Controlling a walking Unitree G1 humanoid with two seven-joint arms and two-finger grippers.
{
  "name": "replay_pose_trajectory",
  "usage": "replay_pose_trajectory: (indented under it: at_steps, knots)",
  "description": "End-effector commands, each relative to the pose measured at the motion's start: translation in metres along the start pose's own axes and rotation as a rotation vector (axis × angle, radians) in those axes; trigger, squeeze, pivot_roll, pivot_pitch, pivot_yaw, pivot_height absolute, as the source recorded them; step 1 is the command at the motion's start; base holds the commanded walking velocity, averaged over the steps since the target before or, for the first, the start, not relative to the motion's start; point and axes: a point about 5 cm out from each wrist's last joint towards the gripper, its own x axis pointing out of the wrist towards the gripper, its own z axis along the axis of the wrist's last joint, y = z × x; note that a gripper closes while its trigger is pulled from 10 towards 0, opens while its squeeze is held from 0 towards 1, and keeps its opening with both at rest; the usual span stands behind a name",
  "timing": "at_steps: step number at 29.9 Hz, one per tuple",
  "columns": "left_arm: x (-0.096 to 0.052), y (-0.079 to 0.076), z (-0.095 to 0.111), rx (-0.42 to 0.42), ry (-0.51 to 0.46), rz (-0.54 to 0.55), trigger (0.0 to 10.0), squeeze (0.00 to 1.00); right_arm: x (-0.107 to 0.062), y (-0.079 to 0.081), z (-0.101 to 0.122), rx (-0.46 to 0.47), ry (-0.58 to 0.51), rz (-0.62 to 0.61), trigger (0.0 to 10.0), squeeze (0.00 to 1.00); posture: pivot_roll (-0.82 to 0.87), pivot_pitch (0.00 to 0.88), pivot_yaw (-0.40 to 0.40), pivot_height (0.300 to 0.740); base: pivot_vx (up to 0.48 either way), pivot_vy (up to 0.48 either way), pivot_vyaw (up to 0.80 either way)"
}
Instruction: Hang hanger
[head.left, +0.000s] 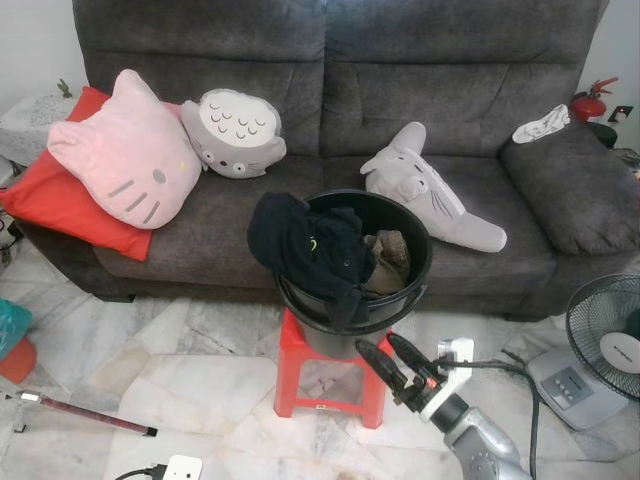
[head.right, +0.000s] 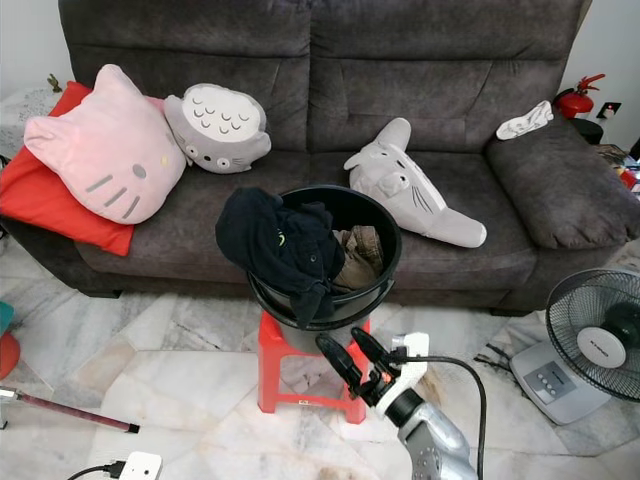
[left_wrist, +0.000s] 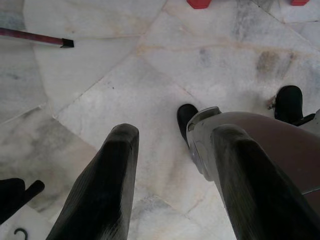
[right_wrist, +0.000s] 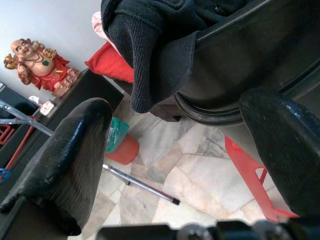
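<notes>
Down low, just in front of a red stool (head.left: 296, 352): right gripper (head.left: 378, 343), both black fingers (right_wrist: 75, 150) spread wide, holding nothing. On top of the stool, a black bucket (head.left: 421, 252). Draped over the bucket's rim on the robot's left side, a black cloth (head.left: 300, 240), with 1 end hanging down outside. Inside the bucket, some brown cloth (head.left: 392, 255). Seen up close from the right wrist: that hanging cloth end just above and between the 2 fingers, not touching them.

Left gripper (left_wrist: 175, 132) pointing down at the marble floor (left_wrist: 125, 75), its 2 fingers also apart and empty.

Hanger: cannot tell where. Only a tiny dark hook (left_wrist: 20, 233) on the floor in the left wrist view, too small to name.

Behind the bucket, a grey sofa (head.left: 450, 80) with a pink cat cushion (head.left: 125, 150), a red cushion (head.left: 60, 210) under it, and 2 grey soft toys (head.left: 235, 130). Off to the right, a fan (head.left: 605, 350). On the floor to the left, a thin dark red stick (head.left: 85, 415).
</notes>
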Motion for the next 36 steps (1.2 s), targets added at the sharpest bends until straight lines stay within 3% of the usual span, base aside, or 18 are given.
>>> replay_pose_trajectory:
  at_steps: [1,15,24,28,36]
  knots:
    - [-0.001,-0.001,-0.003,0.020,0.010,-0.002,10.0,0.00,0.004,-0.002,0.008,-0.025,-0.008,-0.016,10.0,0.00,-0.02,0.006,-0.006,0.740,0.000,0.000,0.00]
    - [0.000,0.000,0.000,0.027,0.007,-0.002,10.0,0.00,0.019,-0.003,0.022,0.032,-0.008,0.043,10.0,0.00,-0.02,0.010,0.006,0.740,0.000,0.000,0.00]
    - [0.000,0.000,0.000,0.030,0.012,-0.003,10.0,0.00,0.027,0.001,0.007,0.139,0.070,0.094,10.0,0.00,-0.02,0.022,0.013,0.740,0.000,0.000,0.00]
    - [0.000,-0.001,-0.001,0.033,0.011,-0.002,10.0,0.00,0.031,0.002,0.004,0.139,0.086,0.085,10.0,0.00,-0.02,0.023,0.013,0.740,0.000,0.000,0.00]
    - [0.000,0.002,0.000,0.035,0.007,0.005,10.0,0.00,0.041,0.000,0.017,0.131,0.019,0.061,10.0,0.00,-0.02,0.032,0.020,0.740,0.000,0.000,0.00]
